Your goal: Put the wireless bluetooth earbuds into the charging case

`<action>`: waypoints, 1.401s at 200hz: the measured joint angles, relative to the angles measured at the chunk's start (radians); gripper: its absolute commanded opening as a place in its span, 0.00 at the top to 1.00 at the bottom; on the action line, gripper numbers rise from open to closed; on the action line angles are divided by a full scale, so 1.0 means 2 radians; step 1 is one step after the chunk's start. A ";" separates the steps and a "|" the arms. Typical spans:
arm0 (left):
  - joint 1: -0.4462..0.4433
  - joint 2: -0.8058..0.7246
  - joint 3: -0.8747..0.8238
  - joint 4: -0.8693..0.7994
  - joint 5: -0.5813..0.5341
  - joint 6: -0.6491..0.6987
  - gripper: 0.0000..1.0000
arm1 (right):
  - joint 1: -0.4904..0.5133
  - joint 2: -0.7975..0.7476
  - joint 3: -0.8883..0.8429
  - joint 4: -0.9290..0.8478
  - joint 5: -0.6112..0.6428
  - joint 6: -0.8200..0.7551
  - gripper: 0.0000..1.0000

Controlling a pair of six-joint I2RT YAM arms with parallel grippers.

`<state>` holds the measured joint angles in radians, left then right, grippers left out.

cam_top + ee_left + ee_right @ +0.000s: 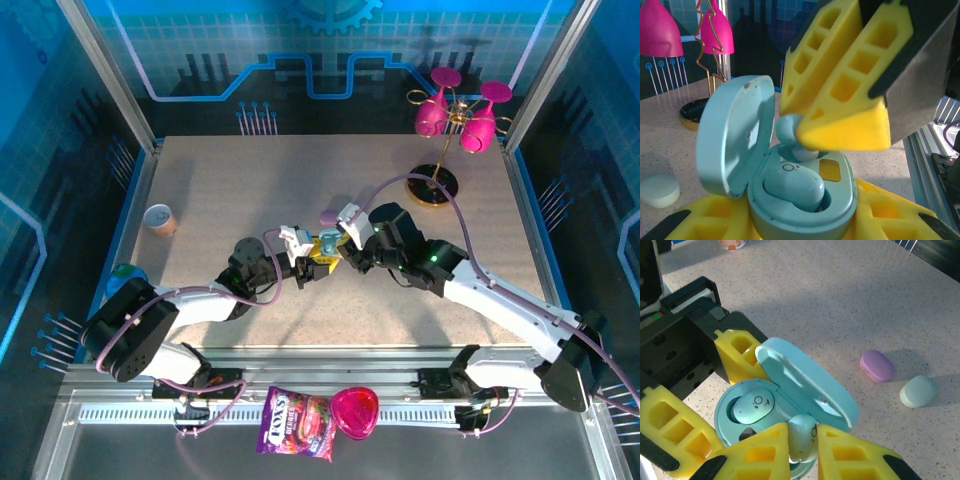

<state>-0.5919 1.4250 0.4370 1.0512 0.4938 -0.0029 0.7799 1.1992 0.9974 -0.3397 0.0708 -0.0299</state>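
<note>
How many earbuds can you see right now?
2. The seated earbud lies in the open case, gripped by the left tool; the held earbud is pinched in the right tool, just above it. The closed purple case and mint case may hide more.

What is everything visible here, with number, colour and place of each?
charging case: one, light blue, lid open, table centre
seated earbud: one, light blue, in the case
held earbud: one, light blue, over the case
purple case: one, closed, on the table
mint case: one, pale, closed, beside the purple case
paper cup: one, pale, table's left side
glasses: two, pink, on a gold stand, far right
snack bag: one, purple-red, near rail
heart-shaped box: one, pink, beside the snack bag
table: one, speckled beige
left gripper: one, yellow fingers, shut on the charging case
right gripper: one, yellow fingers, shut on the held earbud
</note>
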 measured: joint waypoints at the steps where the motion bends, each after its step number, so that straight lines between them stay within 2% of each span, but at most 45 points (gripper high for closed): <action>1: 0.000 0.000 0.000 0.000 0.000 0.000 0.80 | 0.000 0.000 0.000 0.000 0.000 -0.001 0.84; 57: 0.000 -0.001 0.000 -0.007 0.000 -0.002 0.80 | 0.001 0.001 0.000 -0.009 0.000 -0.012 0.83; 126: 0.000 -0.001 0.000 -0.008 0.000 -0.009 0.80 | 0.004 0.005 0.014 -0.017 -0.003 -0.004 0.60; 175: 0.000 -0.001 0.000 -0.001 0.000 -0.009 0.81 | 0.002 -0.032 0.015 -0.014 -0.023 0.020 0.42; 208: 0.000 -0.001 0.000 0.007 0.001 -0.004 0.81 | -0.025 -0.050 0.027 -0.006 -0.057 0.060 0.31; 248: 0.000 -0.001 -0.002 0.021 0.013 0.018 0.80 | -0.085 0.002 0.106 -0.047 -0.093 0.120 0.23; 280: 0.000 -0.001 -0.009 0.031 0.023 0.031 0.82 | -0.092 0.070 0.163 -0.105 -0.116 0.135 0.23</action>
<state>-0.5919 1.4239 0.4191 1.1137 0.5404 0.0589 0.5961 1.3392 1.3243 -0.5499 -0.1619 0.2409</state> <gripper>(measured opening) 0.359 0.771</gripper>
